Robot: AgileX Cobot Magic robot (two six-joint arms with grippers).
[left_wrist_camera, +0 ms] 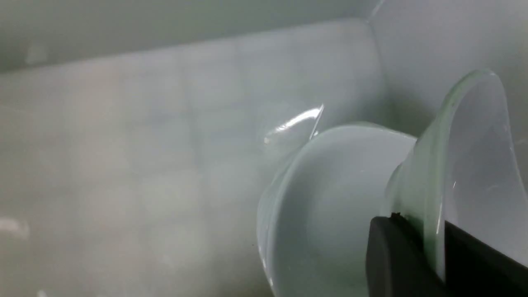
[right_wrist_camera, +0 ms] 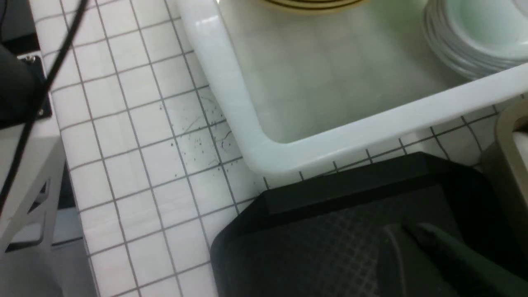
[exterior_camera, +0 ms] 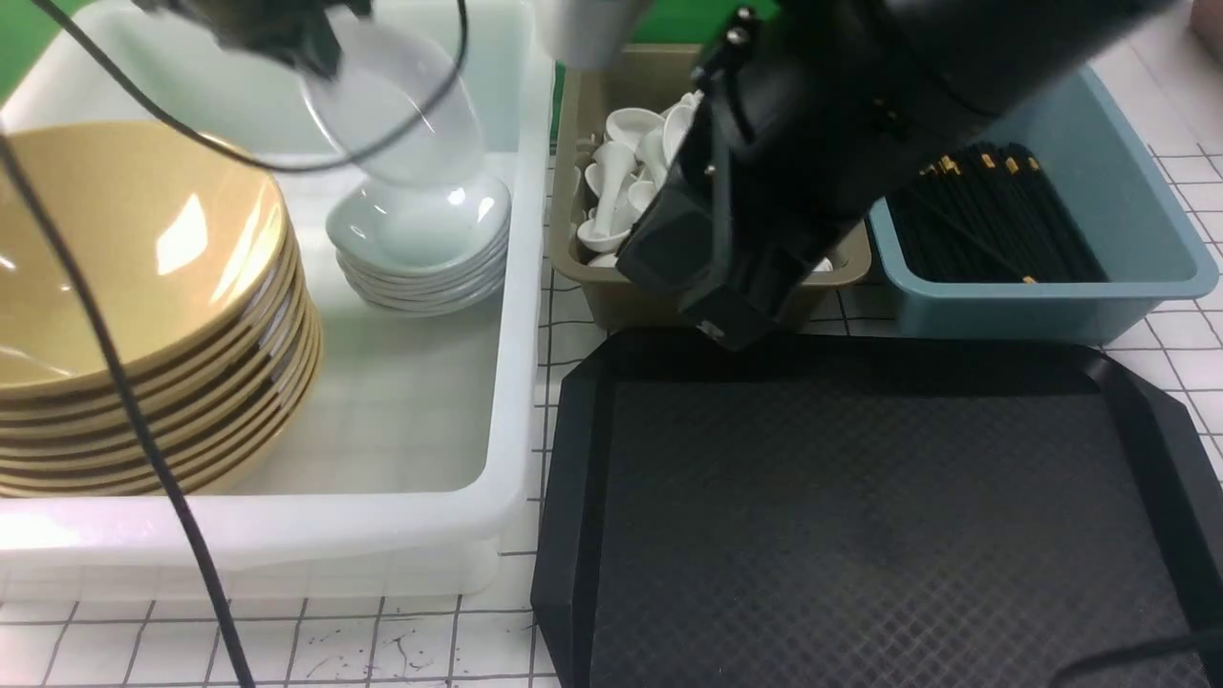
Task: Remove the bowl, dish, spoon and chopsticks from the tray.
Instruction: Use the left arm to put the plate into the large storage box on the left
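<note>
My left gripper (exterior_camera: 320, 57) is shut on the rim of a white dish (exterior_camera: 401, 115) and holds it tilted just above a stack of white dishes (exterior_camera: 420, 258) in the white tub. In the left wrist view the gripper (left_wrist_camera: 433, 231) pinches the dish rim (left_wrist_camera: 474, 156) over the stack's top dish (left_wrist_camera: 330, 206). A stack of yellow bowls (exterior_camera: 124, 268) stands at the tub's left. The black tray (exterior_camera: 860, 506) carries nothing. My right gripper (right_wrist_camera: 402, 229) looks shut and empty over the tray's far left corner (right_wrist_camera: 330, 247). Spoons (exterior_camera: 621, 162) and chopsticks (exterior_camera: 994, 210) lie in bins.
The white tub (exterior_camera: 516, 382) stands left of the tray. The olive bin (exterior_camera: 621, 301) and blue bin (exterior_camera: 1137, 220) stand behind the tray. My right arm (exterior_camera: 812, 143) hangs over the olive bin and hides part of it. A black cable (exterior_camera: 143, 430) crosses the bowls.
</note>
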